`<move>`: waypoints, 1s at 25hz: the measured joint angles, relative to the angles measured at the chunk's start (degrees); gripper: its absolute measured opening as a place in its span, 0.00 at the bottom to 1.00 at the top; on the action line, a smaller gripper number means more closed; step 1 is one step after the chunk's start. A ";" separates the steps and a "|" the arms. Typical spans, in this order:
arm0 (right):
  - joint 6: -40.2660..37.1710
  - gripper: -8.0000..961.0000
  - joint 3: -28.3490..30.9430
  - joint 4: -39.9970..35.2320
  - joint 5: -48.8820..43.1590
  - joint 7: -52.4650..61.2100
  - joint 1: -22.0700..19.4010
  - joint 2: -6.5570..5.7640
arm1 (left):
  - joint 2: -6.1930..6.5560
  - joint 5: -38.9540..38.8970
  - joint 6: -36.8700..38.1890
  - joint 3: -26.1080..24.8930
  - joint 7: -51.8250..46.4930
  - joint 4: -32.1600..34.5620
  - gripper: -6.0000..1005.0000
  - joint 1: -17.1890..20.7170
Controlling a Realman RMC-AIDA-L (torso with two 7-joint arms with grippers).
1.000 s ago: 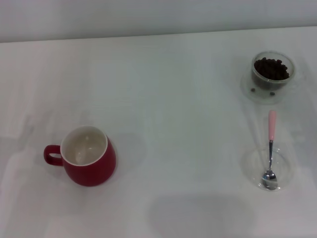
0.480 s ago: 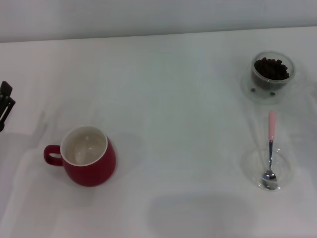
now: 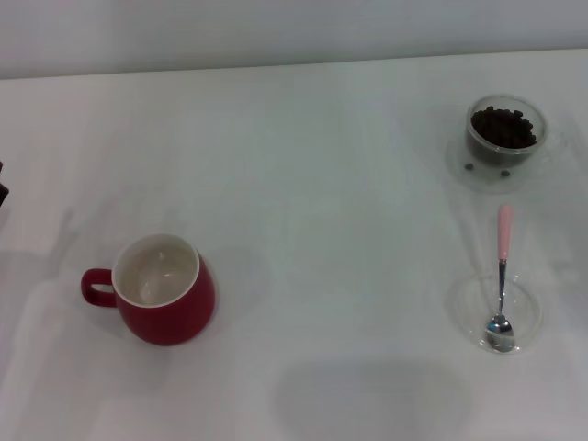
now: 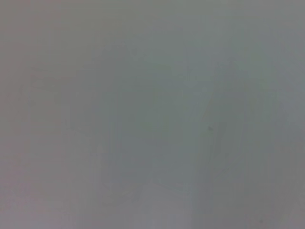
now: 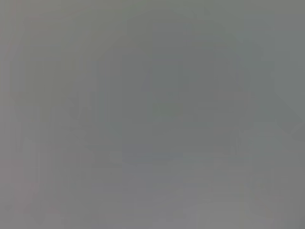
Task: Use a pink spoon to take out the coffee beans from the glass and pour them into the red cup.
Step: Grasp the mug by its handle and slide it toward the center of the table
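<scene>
In the head view the red cup (image 3: 163, 289) stands upright at the front left, its white inside showing and its loop handle pointing left. At the back right, on a clear saucer, the glass (image 3: 504, 136) holds the coffee beans (image 3: 503, 128); two or three loose beans lie on the saucer. The pink spoon (image 3: 502, 280) lies at the front right with its metal bowl in a flat clear dish (image 3: 465, 303) and its pink handle pointing away from me. Only a dark sliver of my left gripper (image 3: 1, 191) shows at the far left edge. My right gripper is out of view.
The white table (image 3: 322, 202) stretches between the cup and the glass, with a pale wall behind it. Both wrist views show only a plain grey surface.
My left gripper came into view at the left edge half a second ago and has since drawn back left, almost out of the picture. Cup, glass and spoon have not moved.
</scene>
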 joint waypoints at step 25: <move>-4.26 0.91 1.64 -1.77 0.26 2.50 4.11 0.14 | -0.17 -4.25 4.01 -0.72 0.08 1.63 0.89 -1.57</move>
